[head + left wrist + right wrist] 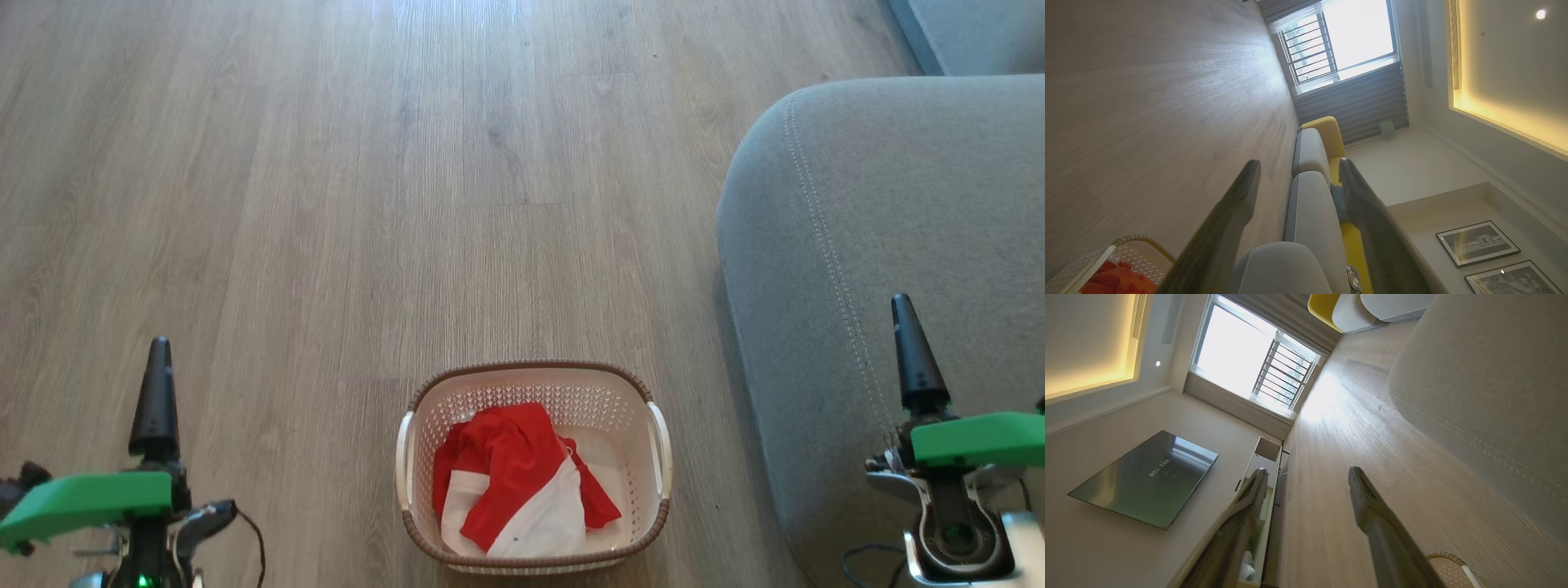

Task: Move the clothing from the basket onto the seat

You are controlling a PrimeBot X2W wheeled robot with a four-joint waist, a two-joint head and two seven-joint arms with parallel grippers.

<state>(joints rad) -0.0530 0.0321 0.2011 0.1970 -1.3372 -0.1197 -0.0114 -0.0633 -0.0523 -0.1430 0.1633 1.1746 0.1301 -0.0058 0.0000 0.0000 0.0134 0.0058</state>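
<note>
a robot's view down onto a wooden floor (367, 163). the left gripper (156, 367) and the right gripper (908, 335) both hang in the air, fingers pointing forward. both have their jaws spread wide and nothing held, and each wrist view shows clear space between the two dark fingers.

the basket (522, 368) stands on the floor between the two grippers. it is inward of each and closer to the robot's body than either set of fingertips. the clothing (510, 457) lies in it as one crumpled red and white heap, bunched toward the left gripper's side. bare basket bottom shows on the right gripper's side. the heap's long axis seems to run roughly the way the fingers point, though the folds make that hard to tell.

the seat (898, 204) is beneath the right gripper, reaching inward of it, and well apart from the left one.

the task looks not yet begun. the arms stand about equally far from the basket. the left is slightly nearer the heap and would need to swing inward, draw back and drop. the right is better placed for the seat.
</note>
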